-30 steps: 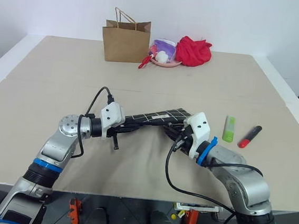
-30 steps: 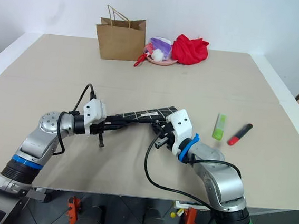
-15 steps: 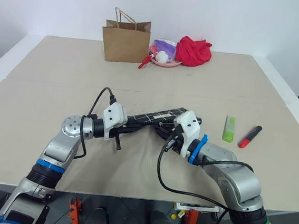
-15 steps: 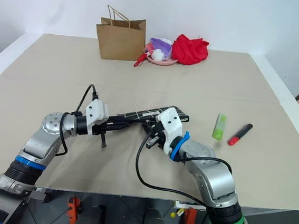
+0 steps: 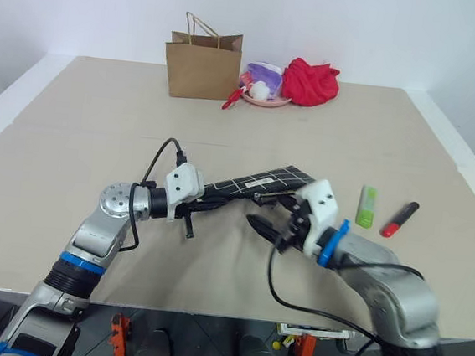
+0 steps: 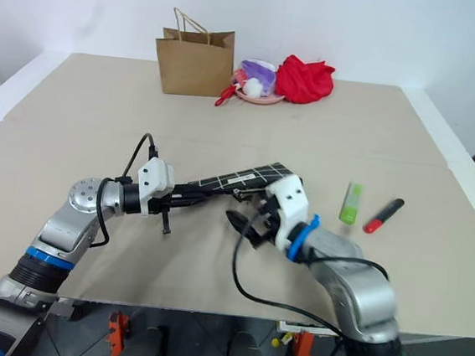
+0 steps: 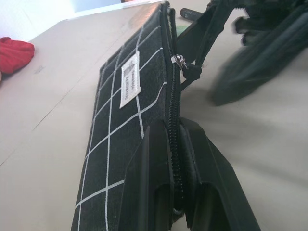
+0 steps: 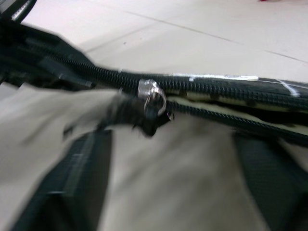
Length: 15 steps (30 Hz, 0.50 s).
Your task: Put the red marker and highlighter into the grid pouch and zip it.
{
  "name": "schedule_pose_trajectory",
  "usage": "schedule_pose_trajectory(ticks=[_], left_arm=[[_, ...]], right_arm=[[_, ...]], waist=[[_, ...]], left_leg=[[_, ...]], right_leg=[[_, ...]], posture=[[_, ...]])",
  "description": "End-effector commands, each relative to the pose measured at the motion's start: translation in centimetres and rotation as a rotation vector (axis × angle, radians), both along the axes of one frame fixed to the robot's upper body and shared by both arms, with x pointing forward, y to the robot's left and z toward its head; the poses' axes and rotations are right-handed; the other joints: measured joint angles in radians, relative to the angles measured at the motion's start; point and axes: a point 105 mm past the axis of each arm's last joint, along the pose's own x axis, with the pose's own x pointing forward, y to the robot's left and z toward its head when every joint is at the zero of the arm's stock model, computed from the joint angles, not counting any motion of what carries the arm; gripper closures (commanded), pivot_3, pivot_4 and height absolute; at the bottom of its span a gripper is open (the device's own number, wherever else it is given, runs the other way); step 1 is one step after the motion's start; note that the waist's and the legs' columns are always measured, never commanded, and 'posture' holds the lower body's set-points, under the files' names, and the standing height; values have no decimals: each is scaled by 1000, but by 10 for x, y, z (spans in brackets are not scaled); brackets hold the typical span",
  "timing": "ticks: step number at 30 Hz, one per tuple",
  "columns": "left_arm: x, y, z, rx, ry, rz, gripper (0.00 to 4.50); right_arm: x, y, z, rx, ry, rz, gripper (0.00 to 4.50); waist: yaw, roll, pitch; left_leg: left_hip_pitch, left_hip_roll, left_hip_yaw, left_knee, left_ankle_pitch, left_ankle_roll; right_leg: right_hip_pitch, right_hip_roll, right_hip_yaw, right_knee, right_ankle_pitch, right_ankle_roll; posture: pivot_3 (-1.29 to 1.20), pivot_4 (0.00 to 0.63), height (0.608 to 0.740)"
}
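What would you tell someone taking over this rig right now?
Left hand: shut on the grid pouch, holding it off the table by its zipper edge.
Right hand: open, just below the pouch, holding nothing; the zipper pull hangs free in front of it.
Highlighter and red marker lie side by side on the table, to the right of the right arm.
Done: pouch picked up.
Left: get the zipper fully open, put both pens in, zip it.
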Motion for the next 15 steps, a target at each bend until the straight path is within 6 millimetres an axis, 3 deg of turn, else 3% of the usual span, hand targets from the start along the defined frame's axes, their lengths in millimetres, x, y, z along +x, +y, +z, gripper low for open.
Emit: schedule_pose_trajectory(ticks=[1, 4, 6, 10, 15], left_arm=[[0, -1, 16, -25, -63, -1, 4500], [1, -1, 17, -25, -66, -1, 4500], [0, -1, 17, -25, -66, -7, 4500], [-3, -3, 18, -27, -71, -29, 4500], [-9, 0, 18, -14, -73, -57, 4500]], right_arm=[[-2, -51, 10, -20, -24, -149, 36], [6, -103, 12, -67, -63, -384, 36], [14, -126, 17, -93, -114, -519, 36], [31, -147, 25, -114, -193, -694, 36], [45, -156, 15, -133, -183, -828, 36]], waist=[[1, 0, 0], [1, 0, 0], [-4, 0, 0], [-8, 0, 0], [-7, 0, 0]], left_leg=[[0, 0, 0, 0, 0, 0], [0, -1, 0, 0, 0, 0], [1, -1, 0, 1, 0, 0], [2, 0, 1, 1, 1, 1], [1, 0, 1, 1, 2, 1]], right_leg=[[0, 0, 0, -1, 0, 0], [0, 0, 0, -1, 0, 0], [0, 0, 0, -1, 0, -3], [0, 0, 1, -1, 2, -6], [0, 0, 1, -1, 2, -5]], posture=[[0, 150, 740], [0, 150, 740], [0, 150, 740], [0, 150, 740], [0, 150, 740]])
